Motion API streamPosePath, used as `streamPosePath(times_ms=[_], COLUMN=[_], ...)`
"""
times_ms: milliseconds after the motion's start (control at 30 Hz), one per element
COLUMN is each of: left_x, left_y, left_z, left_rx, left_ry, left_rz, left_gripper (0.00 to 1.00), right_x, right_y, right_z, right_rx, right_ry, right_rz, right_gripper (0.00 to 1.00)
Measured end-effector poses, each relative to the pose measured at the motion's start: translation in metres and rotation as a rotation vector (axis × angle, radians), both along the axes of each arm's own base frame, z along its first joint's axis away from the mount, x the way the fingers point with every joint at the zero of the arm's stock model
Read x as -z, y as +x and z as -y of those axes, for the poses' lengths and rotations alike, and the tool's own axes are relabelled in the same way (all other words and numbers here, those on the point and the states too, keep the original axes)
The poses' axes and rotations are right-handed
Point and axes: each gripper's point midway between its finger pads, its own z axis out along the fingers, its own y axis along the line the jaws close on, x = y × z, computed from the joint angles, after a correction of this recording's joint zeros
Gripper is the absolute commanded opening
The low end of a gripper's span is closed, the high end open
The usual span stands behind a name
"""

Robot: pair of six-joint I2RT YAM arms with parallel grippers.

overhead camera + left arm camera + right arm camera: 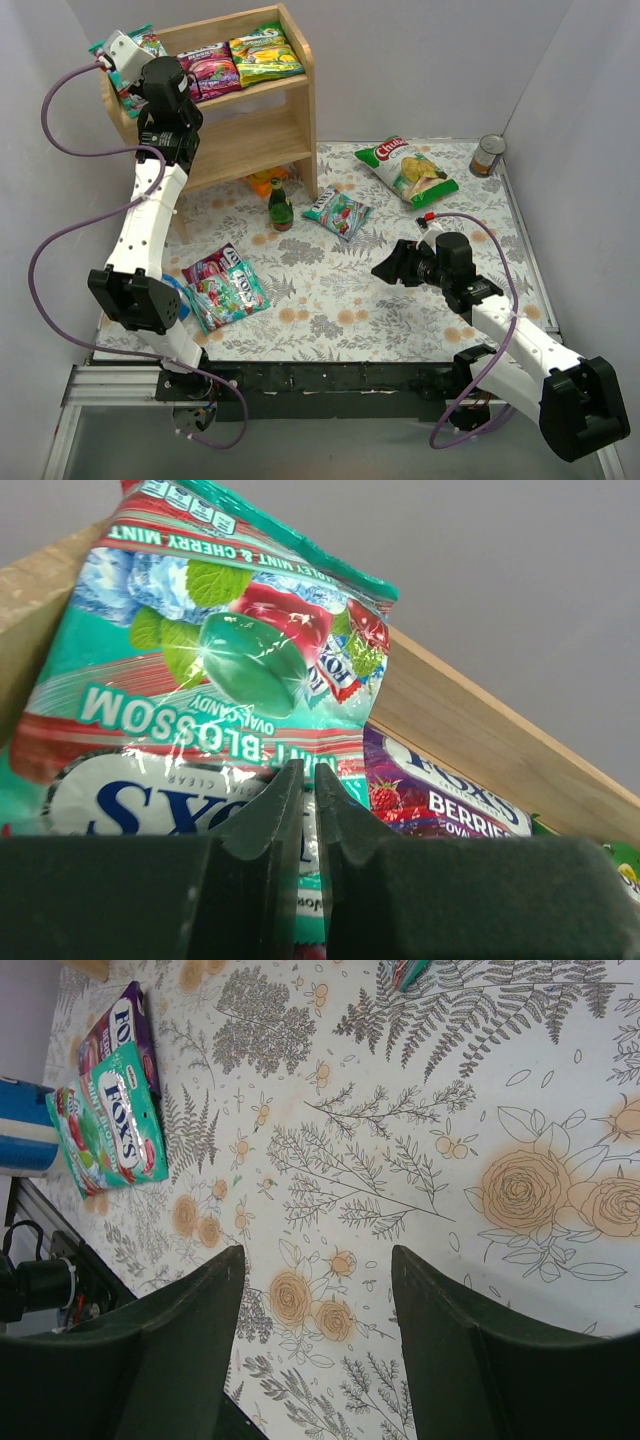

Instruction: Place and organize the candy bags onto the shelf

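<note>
Left wrist: left gripper (308,810) shut in front of teal candy bag (220,660), top tier of shelf (470,730), table's (330,290) 11 o'clock. Pouch likely light, floppy, slick: grip seams. Idle right gripper (318,1260) gapes.

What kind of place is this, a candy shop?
Probably a robot test booth, not a shop: plain grey walls around one table, two arms bolted at its edge, one little shelf.

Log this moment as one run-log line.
left claw: shut in front of teal bag, shelf top tier | right claw: open over table | beside it: purple bag, yellow bag | unshelved: overlapping pair, single candy bag
</note>
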Motion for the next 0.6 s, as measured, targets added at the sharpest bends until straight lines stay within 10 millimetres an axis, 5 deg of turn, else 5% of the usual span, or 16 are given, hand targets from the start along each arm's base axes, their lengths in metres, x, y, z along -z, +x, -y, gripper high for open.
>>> streamPosePath(times_ms=[167,367,600], left_x=[-0.002,-0.02,-0.092], left_y=[-0.019,-0.026,-0.028], left_z=[-0.002,-0.003,-0.024], left_rx=[0.004,0.004,-0.143], left_ry=[-0.009,0.002,0.059], left_rz=[0.008,0.05,0.177], left_gripper=[0.09,0.23,0.26], right_x=[0.005,0.006,0.006], right_y=[-0.002,0.0,-0.001], right_z=[0.001,-0.001,-0.001], right_rx=[0.001,-0.001,-0.003], right_ry=[-0.002,0.002,0.003], right_rz=[-0.011,-0.014,-0.016], right_gripper=[0.68,0.67,0.67])
